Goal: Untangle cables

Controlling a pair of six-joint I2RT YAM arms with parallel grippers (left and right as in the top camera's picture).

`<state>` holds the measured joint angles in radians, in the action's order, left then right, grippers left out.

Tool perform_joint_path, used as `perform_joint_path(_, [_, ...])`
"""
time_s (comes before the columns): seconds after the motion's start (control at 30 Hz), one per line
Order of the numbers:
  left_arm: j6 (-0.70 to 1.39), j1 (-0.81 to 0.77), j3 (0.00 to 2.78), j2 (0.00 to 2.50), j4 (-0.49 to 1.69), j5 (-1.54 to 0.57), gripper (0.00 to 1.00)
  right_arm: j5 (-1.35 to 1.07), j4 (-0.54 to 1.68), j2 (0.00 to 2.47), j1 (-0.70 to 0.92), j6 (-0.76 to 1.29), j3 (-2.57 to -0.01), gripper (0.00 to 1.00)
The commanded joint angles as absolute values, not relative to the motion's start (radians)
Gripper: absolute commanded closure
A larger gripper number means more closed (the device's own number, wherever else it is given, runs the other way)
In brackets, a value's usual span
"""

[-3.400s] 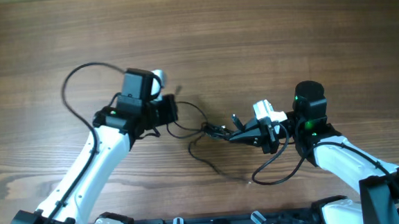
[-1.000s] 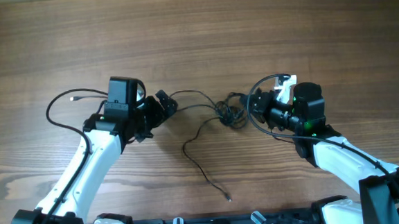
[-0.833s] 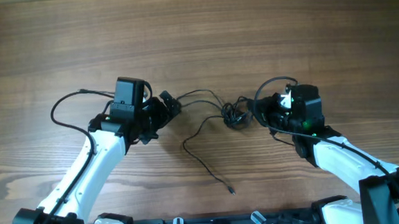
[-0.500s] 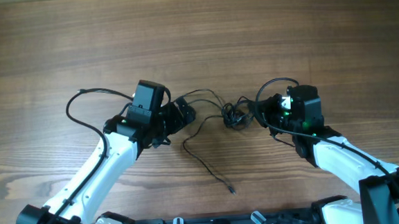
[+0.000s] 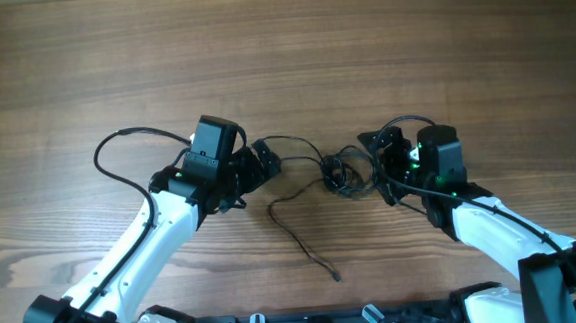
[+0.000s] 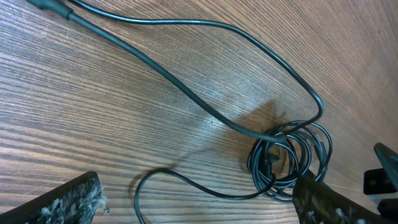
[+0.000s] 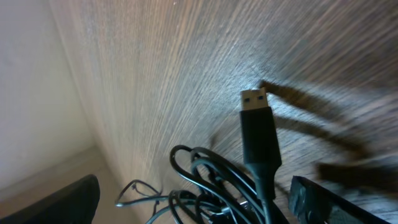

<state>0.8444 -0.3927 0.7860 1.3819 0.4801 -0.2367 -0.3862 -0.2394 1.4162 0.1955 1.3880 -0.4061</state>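
Your left hand (image 5: 268, 161) and right hand (image 5: 374, 166) both gape wide over the wooden counter (image 5: 281, 42), gripping nothing. Between them the cables (image 5: 337, 171) lie in a small coiled knot, closest to your right hand, one loose strand trailing toward the robot's base.

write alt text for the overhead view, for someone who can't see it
A small knot of thin black cables lies on a wooden table between the robot's left claw and right claw, both open. One loose strand trails away from the knot toward the arms' base, ending in a tiny plug.
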Motion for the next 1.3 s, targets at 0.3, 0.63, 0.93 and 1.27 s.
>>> perform_joint_path(0.3, [0.853,-0.397,0.785,1.376,0.473,-0.191,0.0,-0.281,-0.181,1.416,0.195,1.261,-0.404,0.06])
perform_joint_path(0.63, [0.852,-0.45,0.785,1.375,0.447,-0.242,0.0,-0.443,-0.343,1.346,0.133,0.905,-0.404,0.0])
perform_joint_path(0.93, [1.023,-0.488,0.785,1.376,0.318,-0.215,0.0,-0.575,-0.156,1.242,0.142,0.757,-0.404,0.28])
perform_joint_path(1.27, [1.082,-0.597,0.785,1.388,0.303,-0.084,0.04,-0.458,-0.343,1.554,0.289,0.972,-0.406,0.45])
